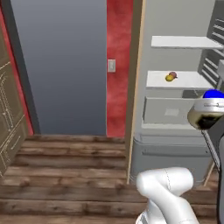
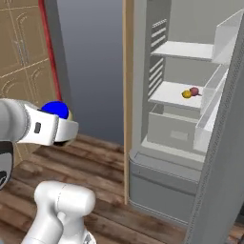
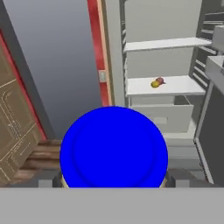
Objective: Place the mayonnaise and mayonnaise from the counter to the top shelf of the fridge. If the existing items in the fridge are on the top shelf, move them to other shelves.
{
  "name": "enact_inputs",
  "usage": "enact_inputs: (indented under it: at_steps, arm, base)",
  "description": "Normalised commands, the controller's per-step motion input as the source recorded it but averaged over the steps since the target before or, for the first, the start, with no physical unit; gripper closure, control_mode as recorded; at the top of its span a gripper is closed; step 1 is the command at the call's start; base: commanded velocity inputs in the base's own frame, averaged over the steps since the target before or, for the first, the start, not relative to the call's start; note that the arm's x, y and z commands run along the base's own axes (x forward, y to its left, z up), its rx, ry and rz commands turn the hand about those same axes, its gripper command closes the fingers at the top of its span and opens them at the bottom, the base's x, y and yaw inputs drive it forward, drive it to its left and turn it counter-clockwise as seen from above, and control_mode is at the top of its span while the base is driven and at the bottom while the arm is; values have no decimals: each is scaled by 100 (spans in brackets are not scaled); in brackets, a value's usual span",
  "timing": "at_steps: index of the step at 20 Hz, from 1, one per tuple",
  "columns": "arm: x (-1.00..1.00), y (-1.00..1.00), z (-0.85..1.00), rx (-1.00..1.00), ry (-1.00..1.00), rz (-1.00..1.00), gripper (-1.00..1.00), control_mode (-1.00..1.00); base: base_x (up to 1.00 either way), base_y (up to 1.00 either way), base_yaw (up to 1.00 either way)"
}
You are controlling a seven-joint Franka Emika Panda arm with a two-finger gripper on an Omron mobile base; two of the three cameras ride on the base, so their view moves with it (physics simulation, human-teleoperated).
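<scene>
Blue-lidded mayonnaise (image 3: 113,146) is held clamped between the fingers of the gripper (image 3: 113,181), raised before the open fridge (image 2: 143,157); two small fruits (image 3: 156,82) are seen on a lower shelf, the top shelf (image 3: 164,43) bare.

I see the mayonnaise jar's lid (image 3: 113,146) as smooth, bright blue plastic with a faint moulded ring, matt rather than shiny. The fridge (image 2: 143,86) looks like pale grey plastic, flat and even, and its top shelf (image 2: 183,50) and lower shelf (image 2: 167,95) read as thin, smooth, matt panels. The floor (image 1: 65,170) is rough-grained brown wood planking. The cabinet door (image 1: 8,113) beside me looks like tan wood with routed lines. The wall strip (image 1: 118,39) has a mottled red, slightly rough finish.
</scene>
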Motion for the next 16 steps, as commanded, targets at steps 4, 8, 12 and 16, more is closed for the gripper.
enact_inputs:
  at_steps: [4, 8, 12, 16]
  arm:
    - [0, 0, 0, 0, 0, 0, 100, 100]
    - [0, 0, 0, 0, 0, 0, 100, 100]
    - [0, 0, 0, 0, 0, 0, 100, 100]
    - [0, 0, 0, 0, 0, 0, 100, 100]
  base:
    - [100, -25, -1]
    - [98, -58, -5]
    - [88, -51, -8]
    - [70, -57, -11]
